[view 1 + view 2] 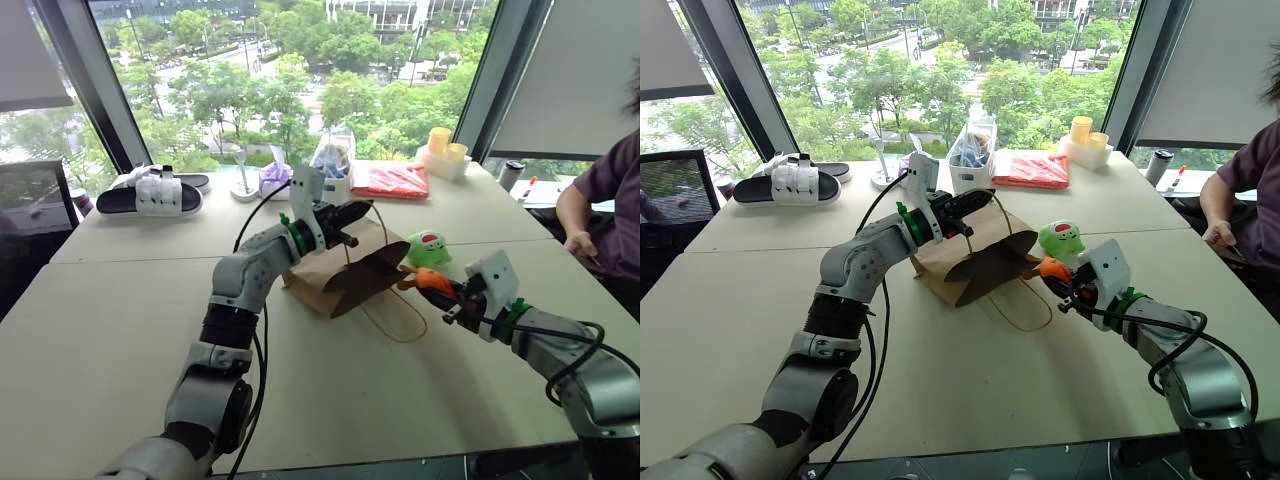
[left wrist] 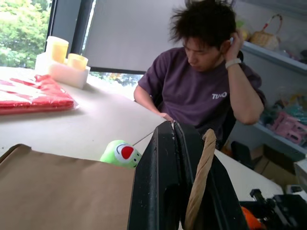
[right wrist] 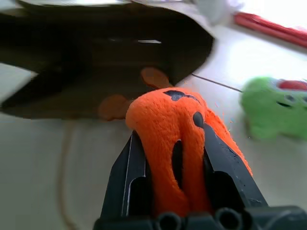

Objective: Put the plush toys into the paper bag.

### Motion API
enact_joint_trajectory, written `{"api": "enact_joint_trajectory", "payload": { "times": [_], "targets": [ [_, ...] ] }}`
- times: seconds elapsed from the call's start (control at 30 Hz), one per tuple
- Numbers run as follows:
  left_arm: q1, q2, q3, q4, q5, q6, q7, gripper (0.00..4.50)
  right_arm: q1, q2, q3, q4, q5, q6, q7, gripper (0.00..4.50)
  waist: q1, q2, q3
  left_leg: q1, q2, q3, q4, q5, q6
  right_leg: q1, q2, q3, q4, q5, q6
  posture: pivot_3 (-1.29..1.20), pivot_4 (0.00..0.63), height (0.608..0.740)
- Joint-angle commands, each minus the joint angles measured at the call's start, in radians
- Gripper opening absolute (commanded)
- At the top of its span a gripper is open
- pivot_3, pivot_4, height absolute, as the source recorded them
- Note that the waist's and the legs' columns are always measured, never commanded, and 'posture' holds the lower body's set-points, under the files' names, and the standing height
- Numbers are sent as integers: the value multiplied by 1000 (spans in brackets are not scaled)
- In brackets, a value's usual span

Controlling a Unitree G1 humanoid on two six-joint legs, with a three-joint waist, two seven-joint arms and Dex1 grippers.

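The brown paper bag [image 1: 345, 275] lies on its side in the middle of the table, its dark mouth facing right. My left gripper [image 1: 352, 214] is shut on the bag's upper tan loop handle [image 2: 199, 184] and holds the mouth up. My right gripper [image 1: 440, 288] is shut on the orange plush toy [image 3: 175, 143], well above the table right in front of the bag's mouth. The green plush toy [image 1: 430, 249] with a white-and-red face sits on the table behind the orange one, beside the bag.
The bag's other loop handle [image 1: 392, 328] lies on the table. At the back stand a clear bag of blue items [image 1: 333, 157], a purple bundle [image 1: 274, 178], a red packet [image 1: 391, 180], yellow cups [image 1: 446, 150] and black-and-white slippers [image 1: 150, 192]. A person [image 1: 605, 200] sits at the right.
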Motion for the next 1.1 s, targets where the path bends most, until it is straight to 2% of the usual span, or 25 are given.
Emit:
{"api": "enact_joint_trajectory", "payload": {
  "times": [0.03, 0.13, 0.3, 0.47, 0.57, 0.73, 0.83, 0.97, 1.1],
  "targets": [
    [-33, -1, 19, -1, -30, 12, -24, 0, -33, 3, 12, -56, 47, 49, 5, 936, 2, 0, 0, 0, 0, 0, 1, 0, 0, 0, 0, 0, 0, 0, 0, 0, 150, 740],
    [-37, -17, 19, -20, -65, 42, -39, 0, -109, 54, 95, -8, 5, 32, -27, 936, -2, -1, 0, 0, 0, 0, 1, 0, 0, 0, -1, 0, 0, 0, 0, 0, 150, 740],
    [-7, -8, -10, -105, -93, 88, -80, 0, -264, 142, 250, 209, -166, -98, -59, 936, -1, 0, 0, -1, 0, 0, 0, 3, -5, -2, 0, 0, 1, 0, 0, 0, 150, 740],
    [-22, -18, 58, -125, -163, 126, -46, 0, -380, 191, 347, 406, -298, -225, -54, 936, -2, 0, 0, -2, 0, 0, -1, 4, -7, -3, -1, 1, 0, 0, 0, 0, 150, 740],
    [-57, -40, 153, -97, -241, 156, 35, 0, -412, 206, 356, 469, -337, -270, -48, 1980, 0, 0, 0, -2, 0, 0, 0, 4, -7, -3, -1, 0, 0, 0, 0, 0, 150, 740],
    [-86, -43, 226, -63, -307, 175, 103, 0, -420, 216, 338, 476, -342, -296, -30, 4451, -2, 0, 0, -2, -1, 0, -1, 4, -7, -3, -1, 0, 0, 0, 0, 0, 150, 740],
    [-80, -35, 210, -64, -297, 170, 101, 0, -396, 204, 309, 418, -313, -280, -7, 4451, -1, 0, 0, -2, -1, 0, -1, 4, -7, -3, -1, 0, 1, 0, 0, 0, 150, 740],
    [-67, -26, 177, -59, -262, 148, 95, 0, -310, 156, 195, 230, -173, -186, 64, 4451, 3, 0, 0, -2, -1, -1, -1, 4, -7, -3, -1, 0, 0, 1, 0, 0, 150, 740],
    [-57, -15, 131, -18, -190, 114, 105, 0, -231, 104, -47, 21, 140, 54, 88, 4451, 4, 0, 0, -2, -2, -1, 0, 4, -7, -2, -1, 0, 0, 1, 0, 0, 150, 740]
  ]
}}
